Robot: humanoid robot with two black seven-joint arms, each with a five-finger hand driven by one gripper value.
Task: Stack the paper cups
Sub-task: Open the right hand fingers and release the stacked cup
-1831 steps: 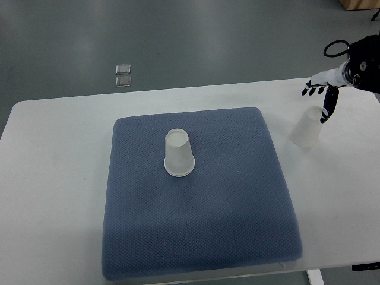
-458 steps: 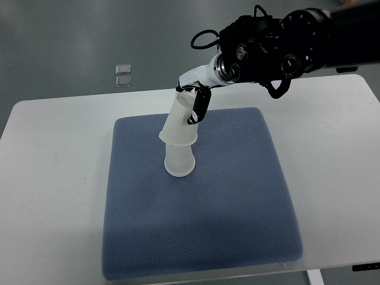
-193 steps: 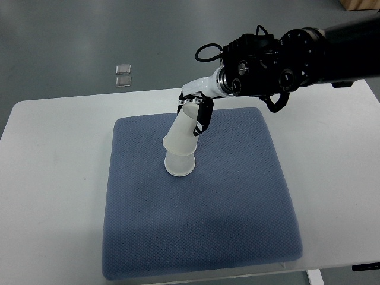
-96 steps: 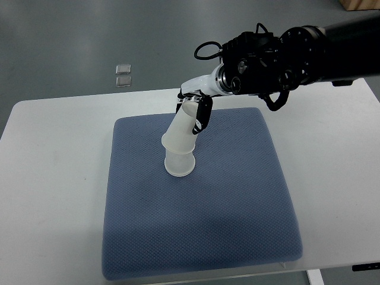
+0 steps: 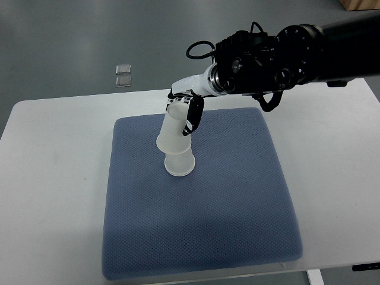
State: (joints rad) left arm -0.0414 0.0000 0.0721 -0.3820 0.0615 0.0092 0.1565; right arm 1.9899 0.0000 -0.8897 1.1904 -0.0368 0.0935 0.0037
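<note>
Paper cup [image 5: 173, 130] tilted in right hand [image 5: 185, 108], over inverted cup [image 5: 179, 163], blue mat [image 5: 202, 208]

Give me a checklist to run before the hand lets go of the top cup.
1. Right hand grips the top cup: ok.
2. Top cup over the bottom cup: ok.
3. Top cup upright: not ok, it leans right.
4. Top cup seated fully down: not ok, much of the bottom cup still shows.
5. Bottom cup upside down on the pad: ok.
6. Left hand clear: cannot tell, out of view.
</note>
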